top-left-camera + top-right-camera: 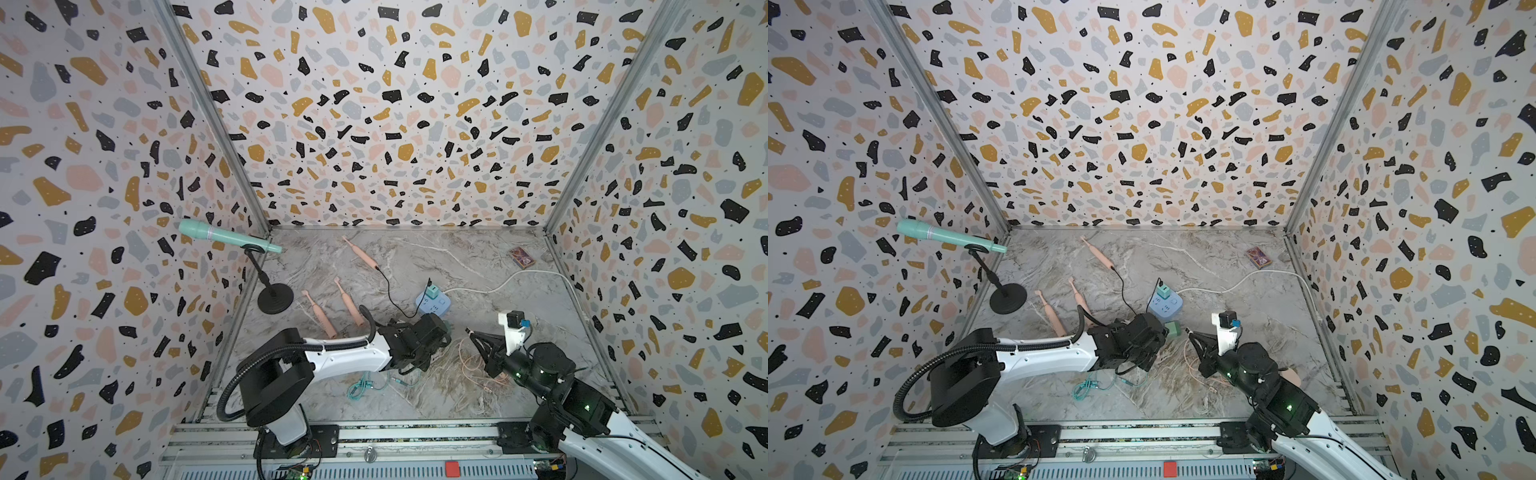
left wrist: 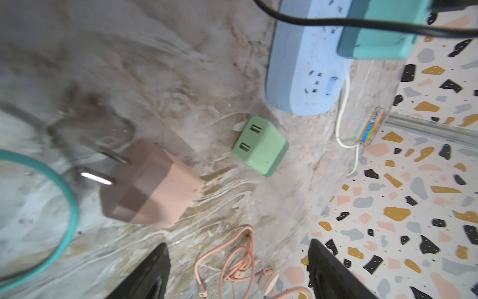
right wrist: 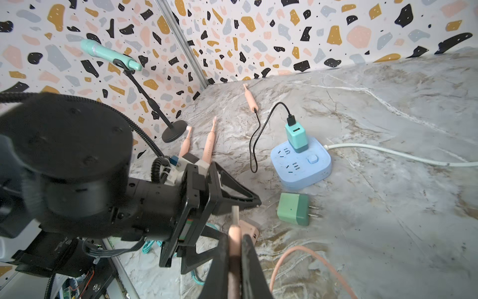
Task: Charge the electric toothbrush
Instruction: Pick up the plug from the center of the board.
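My right gripper (image 3: 234, 234) is shut on the plug of a pink cable, whose metal tip pokes out past the fingertips; in a top view the gripper (image 1: 470, 331) hovers low right of centre. My left gripper (image 2: 238, 274) is open above a coiled pink cable (image 2: 239, 255), beside a pink plug adapter (image 2: 150, 183) lying on its side. In both top views it (image 1: 440, 336) (image 1: 1156, 338) sits just in front of the blue power strip (image 1: 433, 304). A green adapter (image 2: 260, 146) lies loose near the strip.
A teal adapter (image 3: 297, 136) in the strip feeds a black cable to a toothbrush (image 1: 360, 252) at the back. Two more toothbrushes (image 1: 318, 313) (image 1: 349, 301) lie at the left, by a microphone stand (image 1: 275, 301). A teal cable (image 1: 365, 384), white cord (image 1: 498, 284) and card box (image 1: 521, 257) are nearby.
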Robot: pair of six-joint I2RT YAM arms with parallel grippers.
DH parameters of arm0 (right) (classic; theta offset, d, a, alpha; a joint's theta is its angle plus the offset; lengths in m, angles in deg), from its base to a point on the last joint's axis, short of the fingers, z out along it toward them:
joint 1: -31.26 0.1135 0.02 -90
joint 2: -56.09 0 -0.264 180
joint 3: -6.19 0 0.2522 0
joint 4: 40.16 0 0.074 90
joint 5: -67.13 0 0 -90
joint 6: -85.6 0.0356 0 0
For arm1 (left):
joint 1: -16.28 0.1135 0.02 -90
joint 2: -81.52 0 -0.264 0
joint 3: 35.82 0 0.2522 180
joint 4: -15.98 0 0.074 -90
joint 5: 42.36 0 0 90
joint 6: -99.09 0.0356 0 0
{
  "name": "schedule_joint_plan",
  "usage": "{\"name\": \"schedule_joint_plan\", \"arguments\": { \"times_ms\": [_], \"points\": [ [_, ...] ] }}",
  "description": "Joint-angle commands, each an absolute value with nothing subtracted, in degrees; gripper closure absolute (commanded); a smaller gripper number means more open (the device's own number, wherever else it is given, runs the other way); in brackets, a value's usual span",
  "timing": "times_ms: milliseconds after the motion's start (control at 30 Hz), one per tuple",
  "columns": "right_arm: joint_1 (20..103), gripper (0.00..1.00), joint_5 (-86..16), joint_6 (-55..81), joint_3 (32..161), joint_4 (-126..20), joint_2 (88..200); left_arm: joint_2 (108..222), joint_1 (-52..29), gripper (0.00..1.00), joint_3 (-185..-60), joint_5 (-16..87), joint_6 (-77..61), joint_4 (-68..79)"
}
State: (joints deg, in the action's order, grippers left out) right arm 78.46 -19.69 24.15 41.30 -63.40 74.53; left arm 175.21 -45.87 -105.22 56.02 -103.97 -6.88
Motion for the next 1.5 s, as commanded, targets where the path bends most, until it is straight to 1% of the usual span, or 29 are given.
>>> {"name": "schedule_joint_plan", "arguments": {
  "times_ms": [0,133,367,567,800,1000,1133,1267,1400,1467],
  "points": [
    [78.3,1.00,-20.0,23.5,42.9,-63.6,72.1,176.5,-46.4,0.19,-104.6,55.3,-103.0,-12.2],
    [78.3,1.00,-20.2,23.7,42.4,-63.4,69.9,177.8,-47.1,0.19,-105.6,55.5,-103.6,-13.1],
    [78.3,1.00,-20.9,23.6,42.5,-63.3,69.7,180.9,-47.1,0.21,-106.7,56.2,-103.0,-12.9],
    [78.3,1.00,-21.0,23.5,42.3,-63.1,69.1,180.7,-45.0,0.26,-104.2,56.8,-101.6,-12.2],
    [78.3,1.00,-21.6,23.5,42.5,-63.0,69.5,182.3,-41.9,0.33,-105.8,55.3,-95.3,-14.0],
    [78.3,1.00,-22.0,23.5,42.3,-62.9,69.7,185.9,-40.5,0.39,-109.9,52.4,-88.8,-16.6],
    [78.3,1.00,-22.3,23.5,42.3,-62.9,69.7,188.7,-40.2,0.41,-113.3,50.7,-84.4,-19.4],
    [78.4,1.00,-22.4,23.6,42.4,-63.1,69.6,189.3,-39.8,0.40,-114.6,50.3,-80.8,-21.3],
    [78.4,1.00,-22.0,23.8,42.3,-63.3,69.4,190.1,-39.3,0.25,-117.7,50.9,-76.0,-27.4],
    [78.4,1.00,-21.4,23.8,42.4,-63.3,69.4,190.7,-39.0,0.23,-119.5,51.7,-73.7,-30.3]
  ]
}}
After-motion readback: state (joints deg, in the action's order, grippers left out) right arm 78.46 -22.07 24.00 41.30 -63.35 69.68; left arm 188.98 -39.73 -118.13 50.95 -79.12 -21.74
